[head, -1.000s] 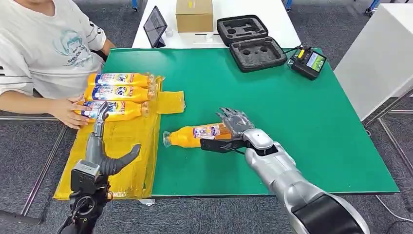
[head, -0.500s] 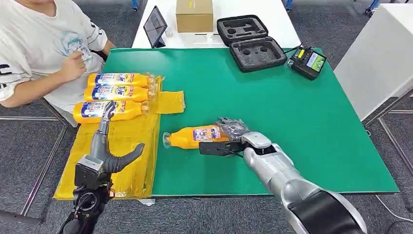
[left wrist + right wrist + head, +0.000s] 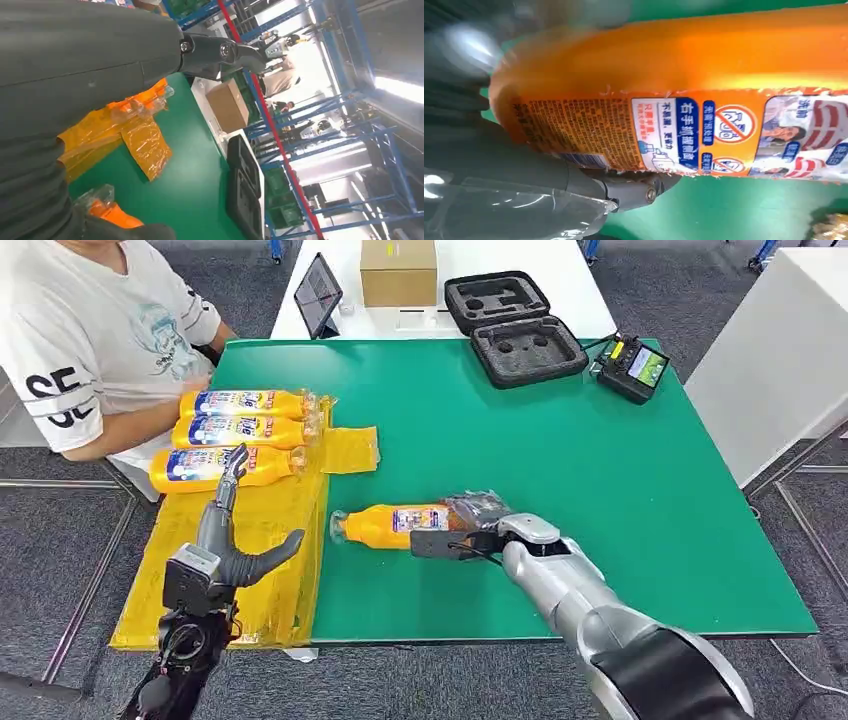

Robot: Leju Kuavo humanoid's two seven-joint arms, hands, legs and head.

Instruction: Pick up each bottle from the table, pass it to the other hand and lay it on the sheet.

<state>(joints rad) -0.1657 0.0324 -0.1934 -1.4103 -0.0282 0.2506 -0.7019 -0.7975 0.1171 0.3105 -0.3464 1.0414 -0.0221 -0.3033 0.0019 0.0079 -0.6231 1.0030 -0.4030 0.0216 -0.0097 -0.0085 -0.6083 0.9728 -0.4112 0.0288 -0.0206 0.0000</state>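
An orange bottle [image 3: 392, 524] is gripped at its base end by the right robot hand [image 3: 480, 523], lying on the green tabletop [image 3: 560, 460] just right of the yellow sheet [image 3: 265, 540]. Three more bottles [image 3: 240, 430] are lined up at the sheet's far end. The left robot hand [image 3: 232, 530] is held over the sheet, fingers spread, nothing in it.

Orange bottle [image 3: 392, 524] (blue-white label), yellow sheet [image 3: 262, 540], green table [image 3: 600, 470].
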